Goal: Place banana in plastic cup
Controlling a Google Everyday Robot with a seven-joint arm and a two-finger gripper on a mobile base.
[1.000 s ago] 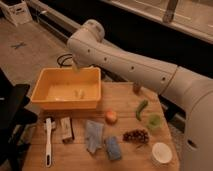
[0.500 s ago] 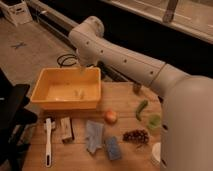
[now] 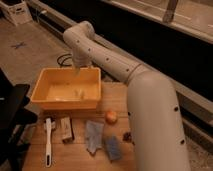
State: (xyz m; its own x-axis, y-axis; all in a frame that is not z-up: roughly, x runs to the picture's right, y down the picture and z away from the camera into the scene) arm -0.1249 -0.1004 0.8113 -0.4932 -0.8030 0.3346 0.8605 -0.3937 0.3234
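Note:
A small pale-yellow piece, apparently the banana [image 3: 77, 92], lies on the floor of the yellow bin [image 3: 47, 102] at the back left of the wooden table [image 3: 75, 160]. My gripper [image 3: 77, 71] hangs down from the white arm [image 3: 115, 65] over the bin's back edge, a little above and behind the banana. The plastic cup is hidden behind the arm, which covers the right side of the table.
An orange-red apple [image 3: 111, 117] sits in front of the bin. A white brush [image 3: 47, 141], a small box [image 3: 66, 129], a grey cloth [image 3: 93, 134], a blue sponge [image 3: 112, 148] and a dark item [image 3: 127, 135] lie nearer. A black chair [image 3: 12, 112] stands at the left.
The arm's forearm has swung closer in front of the camera and now hides the table's right side. The gripper has stayed over the bin's back edge.

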